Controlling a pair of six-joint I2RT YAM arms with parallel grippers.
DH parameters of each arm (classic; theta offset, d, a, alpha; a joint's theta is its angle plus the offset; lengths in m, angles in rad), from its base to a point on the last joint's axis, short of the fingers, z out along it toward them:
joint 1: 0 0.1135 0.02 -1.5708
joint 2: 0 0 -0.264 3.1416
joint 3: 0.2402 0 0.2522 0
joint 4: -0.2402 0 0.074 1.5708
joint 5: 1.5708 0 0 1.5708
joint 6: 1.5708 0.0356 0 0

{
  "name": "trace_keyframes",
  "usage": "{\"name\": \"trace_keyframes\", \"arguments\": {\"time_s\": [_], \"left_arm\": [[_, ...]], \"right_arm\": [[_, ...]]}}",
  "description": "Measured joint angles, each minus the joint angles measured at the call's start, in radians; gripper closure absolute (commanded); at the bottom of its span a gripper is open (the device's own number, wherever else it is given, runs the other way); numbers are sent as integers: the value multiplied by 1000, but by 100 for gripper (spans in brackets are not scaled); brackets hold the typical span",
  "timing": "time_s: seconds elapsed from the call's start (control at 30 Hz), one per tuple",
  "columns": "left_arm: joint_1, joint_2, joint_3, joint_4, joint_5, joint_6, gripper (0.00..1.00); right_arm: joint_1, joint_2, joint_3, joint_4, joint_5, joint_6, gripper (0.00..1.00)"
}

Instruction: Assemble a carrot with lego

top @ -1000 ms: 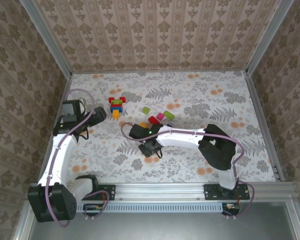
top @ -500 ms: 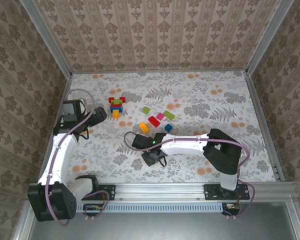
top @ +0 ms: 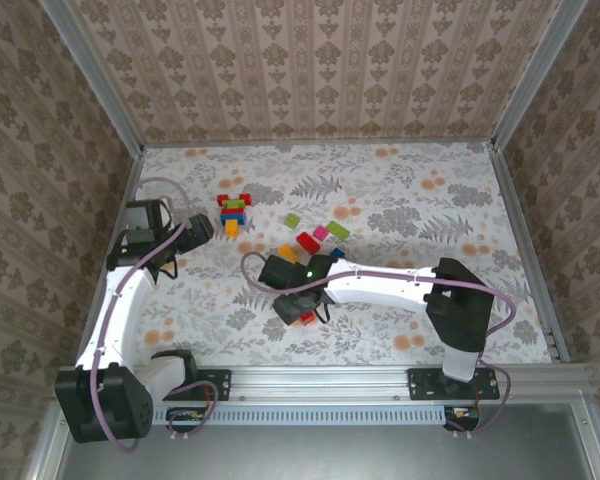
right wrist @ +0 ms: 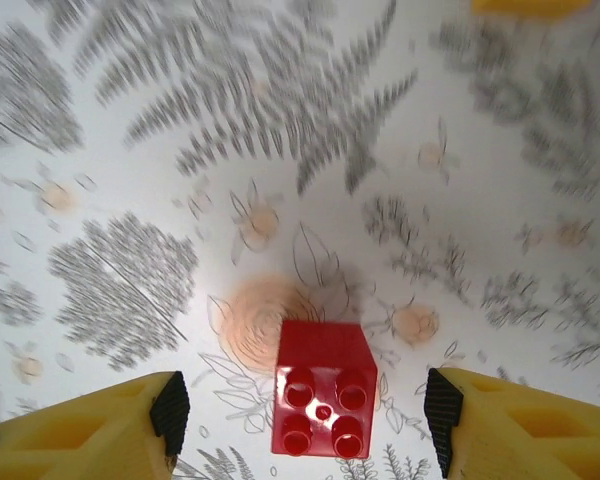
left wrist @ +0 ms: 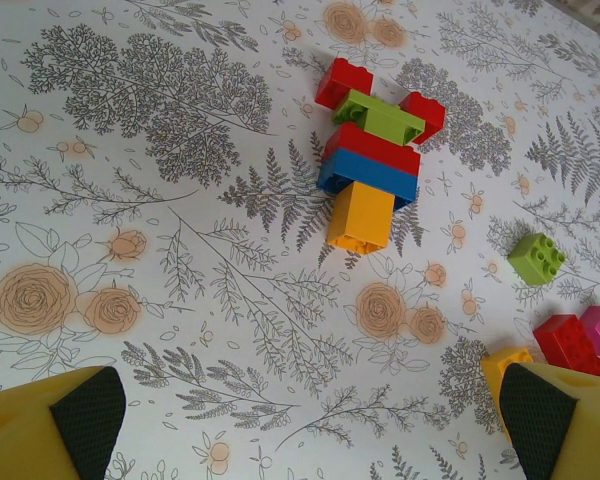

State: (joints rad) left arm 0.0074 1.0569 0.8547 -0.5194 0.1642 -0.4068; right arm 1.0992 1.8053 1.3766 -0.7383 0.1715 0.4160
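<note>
A stack of lego [top: 234, 210] lies on the floral table [top: 400, 190]: red, light green, red, blue and orange bricks [left wrist: 370, 160]. Loose bricks [top: 315, 238] in green, red, magenta, orange and blue are scattered to its right. My left gripper [left wrist: 313, 415] hovers open in front of the stack with nothing between its fingers [left wrist: 88, 415]. My right gripper [right wrist: 307, 415] is open around a red brick [right wrist: 323, 400] that shows its studs; neither pad [right wrist: 443, 415] touches it. From above, this red brick [top: 307, 318] sits at the tip of the right gripper [top: 298, 305].
Patterned walls close in the table on three sides, and a metal rail [top: 330, 378] runs along the near edge. An orange brick [right wrist: 530, 5] lies just beyond the right gripper. A loose green brick [left wrist: 537, 257] lies right of the stack.
The right gripper drifted toward the near edge, then slightly back left, while its elbow swung right. A red brick now shows at its tip. The left arm has not moved.
</note>
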Motion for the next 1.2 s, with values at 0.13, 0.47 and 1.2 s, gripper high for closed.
{"name": "trace_keyframes", "arguments": {"time_s": [0.13,0.47,1.2], "left_arm": [[0,0,0,0,0,1,0],[0,0,0,0,0,4,0],[0,0,0,0,8,7,0]], "right_arm": [[-41,23,140,-29,9,-52,33],[-200,300,410,-60,-4,-140,35],[-270,476,515,-81,-80,-156,37]]}}
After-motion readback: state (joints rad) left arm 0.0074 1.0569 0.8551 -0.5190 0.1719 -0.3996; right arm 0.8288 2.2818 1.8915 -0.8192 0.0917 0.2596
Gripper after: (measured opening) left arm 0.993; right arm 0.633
